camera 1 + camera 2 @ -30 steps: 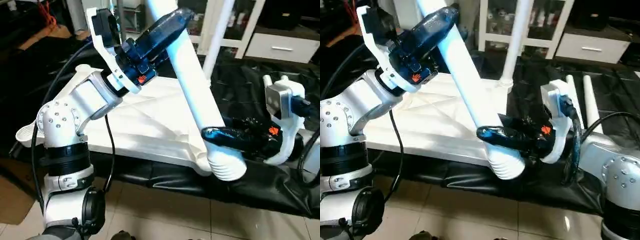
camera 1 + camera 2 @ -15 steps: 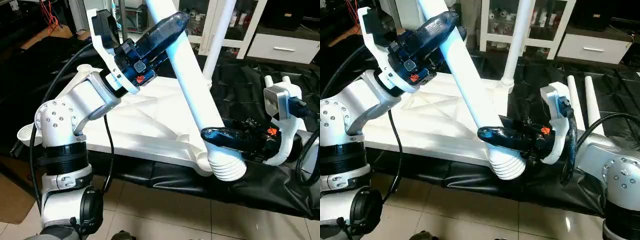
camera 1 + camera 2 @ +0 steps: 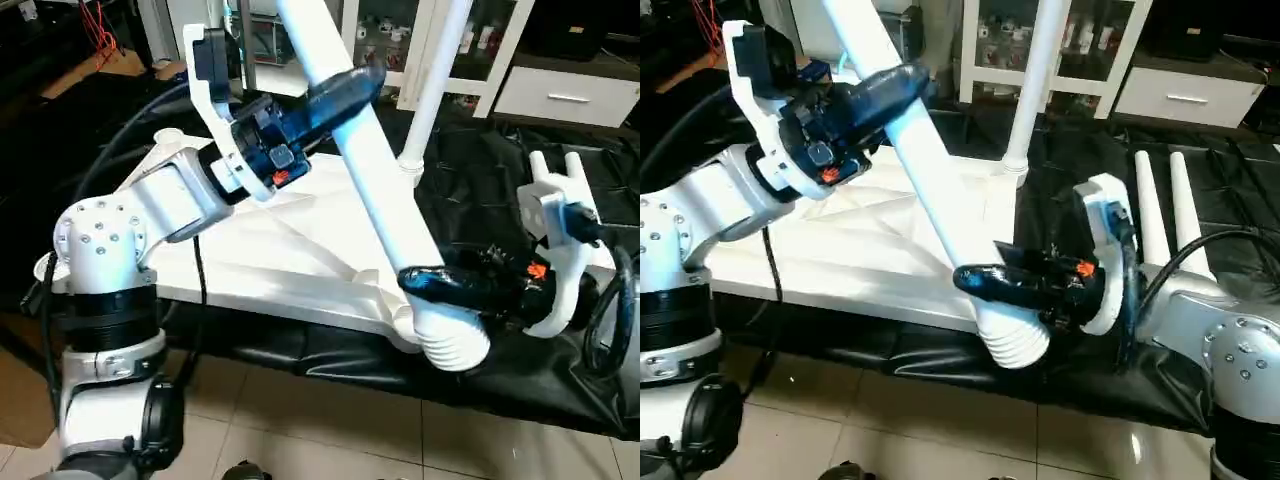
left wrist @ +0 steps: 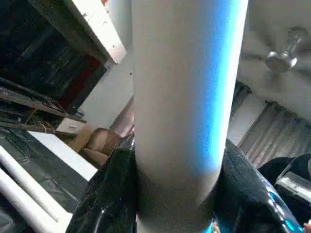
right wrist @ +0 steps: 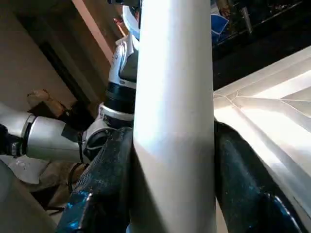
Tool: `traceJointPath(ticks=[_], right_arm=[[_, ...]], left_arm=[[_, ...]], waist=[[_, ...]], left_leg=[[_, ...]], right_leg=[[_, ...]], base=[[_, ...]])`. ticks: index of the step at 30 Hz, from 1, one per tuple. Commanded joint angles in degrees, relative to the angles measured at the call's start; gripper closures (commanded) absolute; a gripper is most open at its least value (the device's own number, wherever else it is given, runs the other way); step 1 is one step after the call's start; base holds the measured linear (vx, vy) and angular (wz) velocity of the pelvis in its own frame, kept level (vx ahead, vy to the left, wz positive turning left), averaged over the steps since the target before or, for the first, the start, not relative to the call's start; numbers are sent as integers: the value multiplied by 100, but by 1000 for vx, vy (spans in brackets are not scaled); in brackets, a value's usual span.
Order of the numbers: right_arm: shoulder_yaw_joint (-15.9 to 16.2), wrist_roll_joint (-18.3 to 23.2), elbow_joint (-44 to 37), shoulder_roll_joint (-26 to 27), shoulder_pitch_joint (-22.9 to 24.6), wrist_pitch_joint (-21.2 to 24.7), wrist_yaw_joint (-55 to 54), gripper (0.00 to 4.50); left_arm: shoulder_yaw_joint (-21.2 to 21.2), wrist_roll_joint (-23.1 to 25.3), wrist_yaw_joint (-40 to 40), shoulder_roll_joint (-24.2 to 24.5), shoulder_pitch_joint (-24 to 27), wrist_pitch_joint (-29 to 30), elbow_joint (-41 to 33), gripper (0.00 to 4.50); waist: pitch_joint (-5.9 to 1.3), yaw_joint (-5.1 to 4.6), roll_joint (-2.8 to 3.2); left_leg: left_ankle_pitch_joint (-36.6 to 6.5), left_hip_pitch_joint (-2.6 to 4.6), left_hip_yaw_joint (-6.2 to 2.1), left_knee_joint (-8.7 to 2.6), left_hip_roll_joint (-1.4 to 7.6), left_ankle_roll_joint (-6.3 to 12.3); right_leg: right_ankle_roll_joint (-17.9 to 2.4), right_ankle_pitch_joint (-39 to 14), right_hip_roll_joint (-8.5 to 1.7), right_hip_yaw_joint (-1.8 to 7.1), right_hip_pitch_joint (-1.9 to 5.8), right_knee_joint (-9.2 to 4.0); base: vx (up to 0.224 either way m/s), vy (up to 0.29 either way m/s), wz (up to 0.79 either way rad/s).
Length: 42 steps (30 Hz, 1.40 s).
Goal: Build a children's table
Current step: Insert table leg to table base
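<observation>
Left eye view: tapered white tube leg (image 3: 375,190), long axis slanting up and away from its ribbed threaded end (image 3: 452,340) at the near corner socket of the upturned white tabletop (image 3: 290,250). Left gripper (image 3: 335,95) clasps it high up; right gripper (image 3: 440,285) clasps it just above the threads. One leg (image 3: 430,85) stands upright in the far socket. Right eye view: two spare legs (image 3: 1165,215) lying on black sheeting (image 3: 1060,200).

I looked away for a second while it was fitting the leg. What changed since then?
The left hand closed around the upper part of the slanted leg and now grips it; before, its fingers sat looser on the tube. The right hand kept its grip just above the leg's ribbed end at the tabletop's corner socket. The upright leg stayed put.
</observation>
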Motion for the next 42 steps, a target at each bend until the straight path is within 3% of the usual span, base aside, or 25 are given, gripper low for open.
traceJointPath(ticks=[1,5,8,11,13,15,16,19,25,27,28,33,35,42], right_arm=[[-71,-61,40,-62,-61,-160,-70,262],[-56,-90,49,-81,-65,-197,-81,262],[21,-404,186,-88,-152,-377,-270,193],[42,-485,218,-92,-189,-431,-311,166],[136,-773,268,-174,-305,-617,-352,157],[182,-897,286,-217,-351,-695,-357,141],[227,-1015,319,-238,-410,-782,-368,132],[348,-1235,366,-264,-523,-945,-390,105],[1418,-2799,508,-420,-819,-1618,-1014,63],[1602,-3086,623,-312,-898,-1714,-1311,43],[1676,-3163,724,-147,-974,-1718,-1446,43],[1815,-3315,975,273,-1212,-1796,-1686,23],[1820,-3206,1008,409,-1291,-1789,-1612,23],[1959,-3314,1150,457,-1384,-1840,-1468,23]], left_arm=[[-150,279,19,81,-8,-31,-43,275],[-145,408,25,105,-60,-125,20,277],[-374,1022,-120,379,-159,-381,74,277],[-470,1212,-107,459,-179,-448,79,277],[-787,1739,-63,662,-250,-620,75,277],[-906,1940,-25,729,-285,-685,82,277],[-972,2094,74,744,-335,-734,103,277],[-1016,2251,228,710,-421,-786,154,278],[-1193,2724,425,612,-688,-920,212,278],[-1210,2798,424,568,-739,-959,215,278],[-1224,2869,442,519,-778,-995,227,278],[-1312,3002,361,437,-835,-1025,203,278],[-1372,3072,329,415,-825,-1069,204,278],[-1421,3206,262,353,-808,-1094,175,278]], waist=[[-478,4,-68],[-480,1,-63],[-480,-8,-58],[-475,-24,-61],[-475,-32,-75],[-467,-36,-67],[-469,-39,-95],[-478,-34,-94],[-464,-55,-110],[-473,-68,-105],[-476,-82,-73],[-488,-139,-69],[-487,-155,-95],[-476,-151,-98]], left_leg=[[-801,34,71,-413,26,-52],[-841,30,66,-413,27,-65],[-837,36,62,-418,23,-82],[-862,40,68,-417,14,-110],[-870,34,64,-419,20,-90],[-910,46,67,-417,16,-118],[-904,42,70,-411,19,-123],[-827,29,74,-401,17,-104],[-804,18,80,-394,9,-157],[-800,24,79,-391,5,-182],[-845,23,76,-392,5,-169],[-854,22,67,-397,16,-142],[-831,12,72,-399,15,-110],[-813,17,85,-396,18,-90]], right_leg=[[-449,-2206,-211,179,324,-393],[-486,-2184,-213,180,329,-385],[-423,-2228,-207,182,320,-391],[-390,-2246,-202,191,317,-385],[-329,-2267,-198,193,320,-390],[-249,-2401,-197,196,309,-392],[-238,-2421,-201,198,310,-394],[-335,-2334,-201,197,307,-374],[-409,-2327,-211,211,309,-356],[-461,-2294,-217,208,299,-350],[-504,-2243,-209,208,303,-346],[-694,-1860,-196,214,317,-299],[-758,-1744,-197,220,331,-285],[-826,-1733,-207,235,340,-275]], base=[[0,0,0],[0,0,0],[0,0,0],[0,0,0],[0,0,0],[0,0,0],[0,0,0],[0,0,0],[0,0,0],[0,0,0],[0,0,0],[0,0,0],[0,0,0],[0,0,0]])
